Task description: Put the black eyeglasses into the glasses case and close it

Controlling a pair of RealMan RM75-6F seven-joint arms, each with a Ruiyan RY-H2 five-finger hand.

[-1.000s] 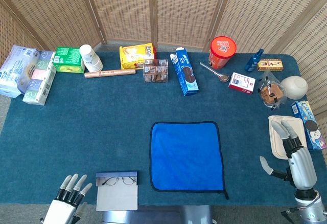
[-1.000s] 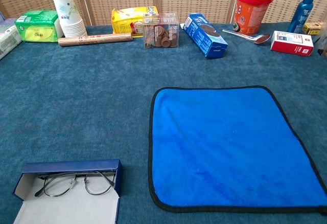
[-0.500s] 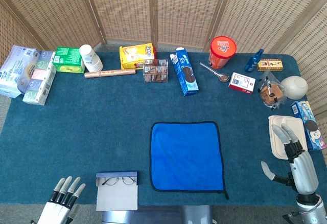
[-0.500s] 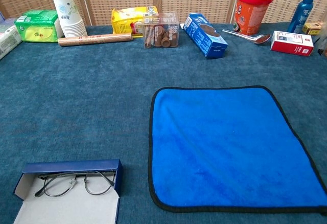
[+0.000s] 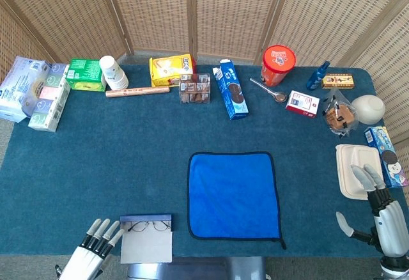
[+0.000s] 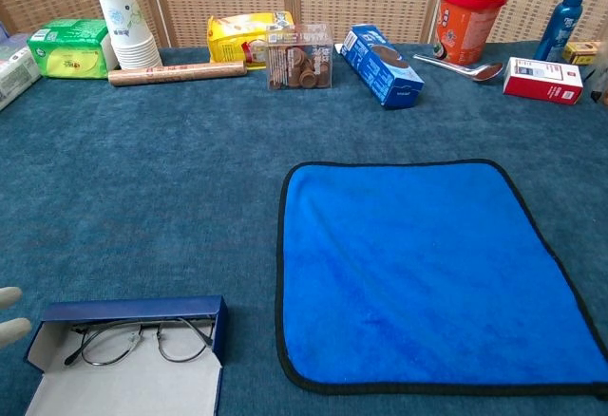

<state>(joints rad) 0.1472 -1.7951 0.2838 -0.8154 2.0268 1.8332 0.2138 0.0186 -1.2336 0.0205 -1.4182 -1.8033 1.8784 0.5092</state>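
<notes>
The left hand (image 5: 94, 248) is hovering just to the left of the glasses case (image 5: 146, 238), fingers spread apart and holding nothing; in the chest view only its pale fingertips (image 6: 9, 313) are showing at the frame's edge, close beside the case's corner. The black eyeglasses (image 6: 141, 340) are lying inside the open case, against its dark blue back wall, with the pale lid flap spread flat toward the table's near edge. To the right of the case the blue cloth (image 5: 234, 195) is lying flat, near it but not touching. Far to the right of the case, the right hand (image 5: 383, 213) is hanging with fingers apart and empty, beside a white tray (image 5: 350, 171). Closing seems to be what is left, and the risk is judged to be this: the light case is likely to slide or tip if the flap is pushed from one side only, or the flap could be pinching the frame if the lenses are sitting high
</notes>
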